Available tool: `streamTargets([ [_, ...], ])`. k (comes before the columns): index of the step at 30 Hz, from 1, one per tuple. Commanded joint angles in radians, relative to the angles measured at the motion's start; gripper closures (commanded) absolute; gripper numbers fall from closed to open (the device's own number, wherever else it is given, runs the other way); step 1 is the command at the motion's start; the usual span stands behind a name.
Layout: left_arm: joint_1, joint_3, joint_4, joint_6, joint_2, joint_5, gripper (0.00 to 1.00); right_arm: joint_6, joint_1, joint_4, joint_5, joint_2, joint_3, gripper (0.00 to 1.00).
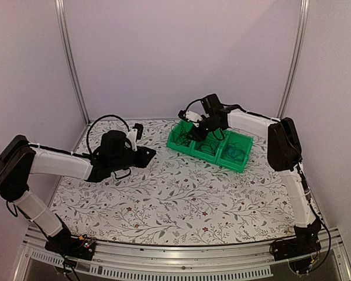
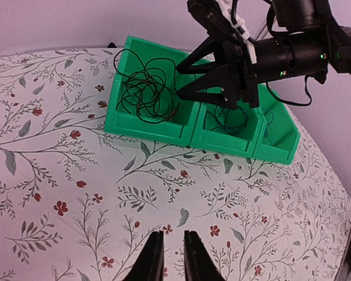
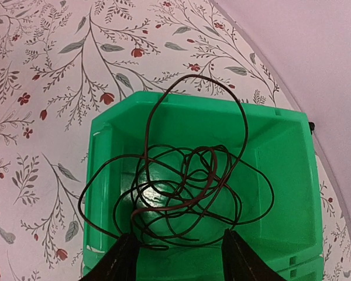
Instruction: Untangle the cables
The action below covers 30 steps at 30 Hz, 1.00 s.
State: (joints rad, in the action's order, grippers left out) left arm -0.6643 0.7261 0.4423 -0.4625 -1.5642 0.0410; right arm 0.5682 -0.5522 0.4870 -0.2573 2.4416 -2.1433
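- left gripper (image 2: 169,237) hangs low over the flowered table (image 2: 58,175), fingers only a slit apart, empty, well short of the green bins (image 2: 146,126).
- dark brown cable (image 3: 181,187) lies knotted in the leftmost compartment, one loop rising past the rim.
- right gripper (image 3: 178,237) hovers directly above it, jaws apart, nothing held; i judge a release is in hand: let go, pull away.
- rightmost compartment seems to hold a teal cable (image 1: 234,153), too small to be sure.

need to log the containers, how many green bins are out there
3, side by side in one row, as seen from the left wrist: the left-end bin under the open right tool, the middle bin, and the right-end bin. None seems hidden.
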Motion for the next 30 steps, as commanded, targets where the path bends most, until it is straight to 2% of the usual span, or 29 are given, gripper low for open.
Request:
streamTargets([
  [1, 0.019, -0.004, -0.027, 0.027, 0.036, 0.006, 0.88, 0.019, -0.005, 0.067, 0.096, -0.164, 0.085, 0.43],
  [10, 0.029, 0.016, -0.106, 0.049, 0.082, 0.013, 0.84, 0.029, 0.000, 0.108, 0.084, -0.401, 0.325, 0.35],
  [15, 0.032, 0.111, -0.294, 0.152, 0.148, -0.089, 0.74, -0.002, 0.079, 0.085, 0.047, -0.589, 0.439, 0.35],
  [17, 0.034, 0.162, -0.388, 0.206, 0.185, -0.170, 0.67, -0.034, 0.146, 0.076, 0.007, -0.684, 0.468, 0.34],
  [20, 0.040, 0.205, -0.485, 0.281, 0.225, -0.274, 0.57, -0.104, 0.261, 0.036, -0.062, -0.798, 0.541, 0.25],
  [21, 0.043, 0.213, -0.507, 0.298, 0.234, -0.305, 0.52, -0.121, 0.303, 0.008, -0.078, -0.843, 0.587, 0.17],
  [22, 0.046, 0.221, -0.527, 0.309, 0.243, -0.334, 0.48, -0.154, 0.340, -0.029, -0.096, -0.879, 0.636, 0.05],
  [23, 0.048, 0.229, -0.547, 0.317, 0.251, -0.360, 0.44, -0.173, 0.373, -0.071, -0.120, -0.945, 0.699, 0.02],
  [24, 0.050, 0.239, -0.564, 0.323, 0.257, -0.378, 0.39, -0.194, 0.395, -0.121, -0.116, -1.000, 0.769, 0.01],
  [28, 0.057, 0.252, -0.595, 0.331, 0.282, -0.391, 0.23, -0.362, 0.402, -0.376, 0.107, -1.201, 1.067, 0.01],
  [30, 0.058, 0.243, -0.588, 0.327, 0.291, -0.379, 0.17, -0.386, 0.407, -0.422, 0.114, -1.274, 1.155, 0.01],
])
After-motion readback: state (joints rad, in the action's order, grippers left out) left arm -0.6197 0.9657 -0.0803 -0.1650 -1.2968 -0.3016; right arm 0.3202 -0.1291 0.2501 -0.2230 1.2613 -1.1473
